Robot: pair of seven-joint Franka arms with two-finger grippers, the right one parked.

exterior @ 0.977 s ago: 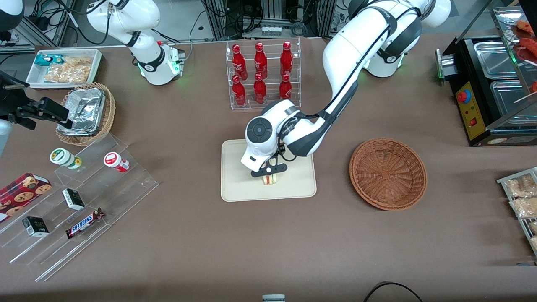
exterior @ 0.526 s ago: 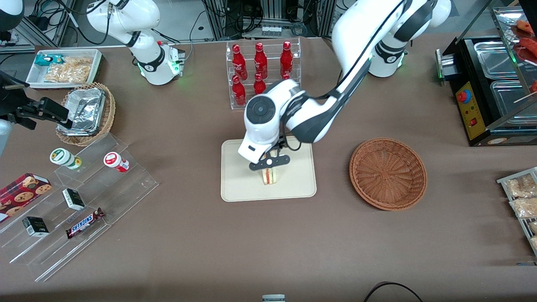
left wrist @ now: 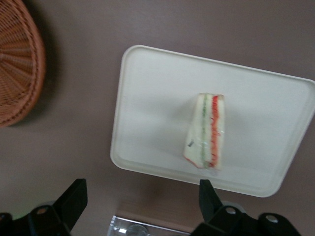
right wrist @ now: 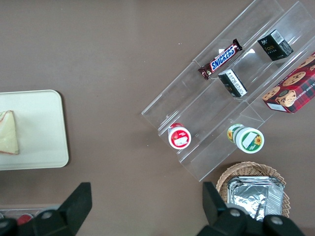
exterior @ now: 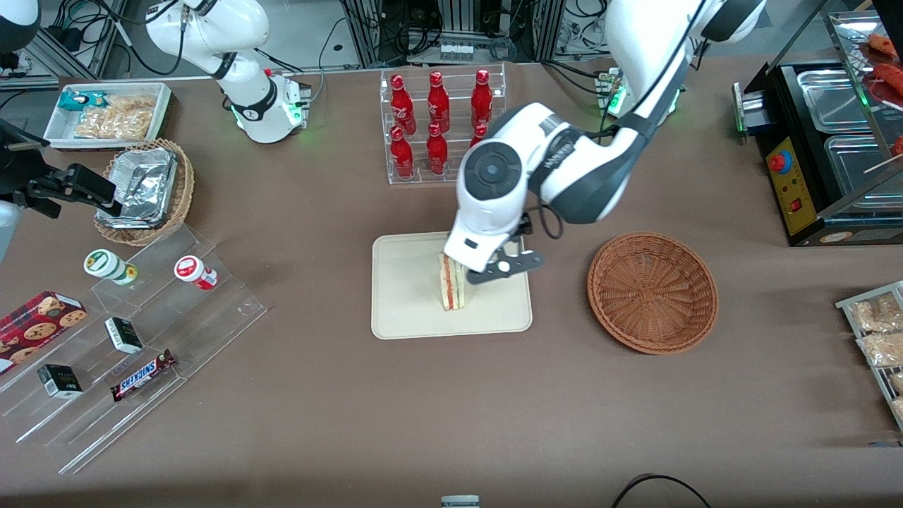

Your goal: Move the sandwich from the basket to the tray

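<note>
The sandwich, a white bread wedge with red and green layers, rests on the cream tray. My left gripper hangs open above the tray, apart from the sandwich and shifted toward the basket. Nothing is between its black fingers. The reddish-brown wicker basket sits beside the tray toward the working arm's end and holds nothing.
A clear rack of red bottles stands farther from the front camera than the tray. Acrylic steps with snacks, a tan basket with foil and a white snack bin lie toward the parked arm's end. A black food warmer is at the working arm's end.
The gripper has let go of the sandwich, risen and swung toward the basket. The sandwich stays on the tray, now showing full length.
</note>
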